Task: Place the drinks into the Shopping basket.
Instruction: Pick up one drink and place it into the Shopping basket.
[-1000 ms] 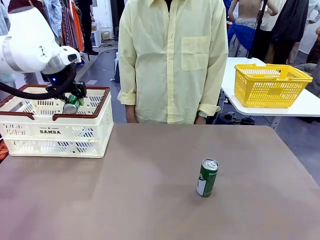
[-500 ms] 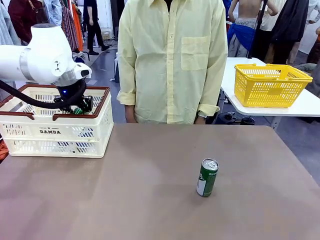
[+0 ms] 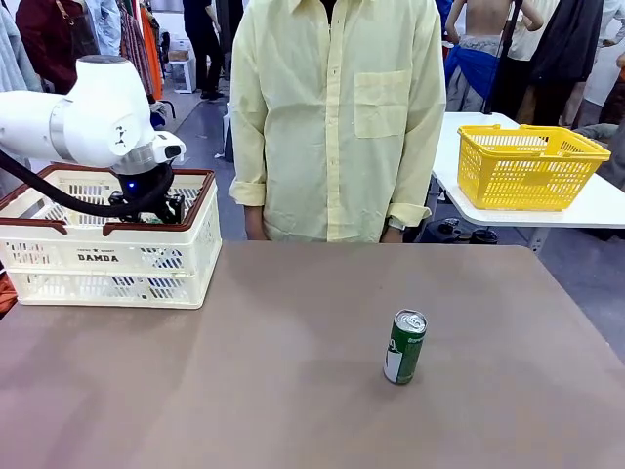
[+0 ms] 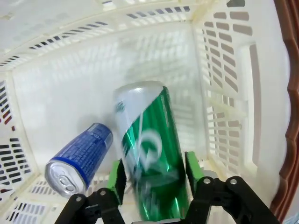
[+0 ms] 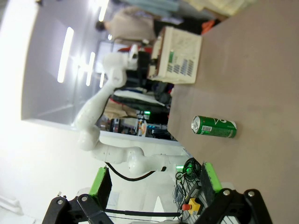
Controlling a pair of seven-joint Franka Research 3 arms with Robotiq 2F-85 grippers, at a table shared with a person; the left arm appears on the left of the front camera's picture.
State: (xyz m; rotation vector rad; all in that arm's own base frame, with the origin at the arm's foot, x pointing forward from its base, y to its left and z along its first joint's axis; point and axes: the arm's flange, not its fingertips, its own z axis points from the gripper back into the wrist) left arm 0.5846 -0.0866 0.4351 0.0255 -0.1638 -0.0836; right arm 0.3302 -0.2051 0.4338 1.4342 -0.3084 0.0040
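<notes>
My left gripper is down inside the Shopping basket, a cream slotted crate with a brown rim. In the left wrist view a green can, blurred with motion, sits between the green pads; my left gripper has its jaws parted a little wider than the can. On the basket floor beside it lies a blue can. Another green can stands upright on the brown table, right of centre, also visible as the green can. My right gripper is open and holds nothing.
A person in a pale yellow shirt stands at the far edge of the table. A yellow mesh basket rests on a white table at the back right. The brown tabletop stretches between the crate and the standing can.
The left gripper moved right and lowered the green can into the basket. Its jaws have since parted from the can.
</notes>
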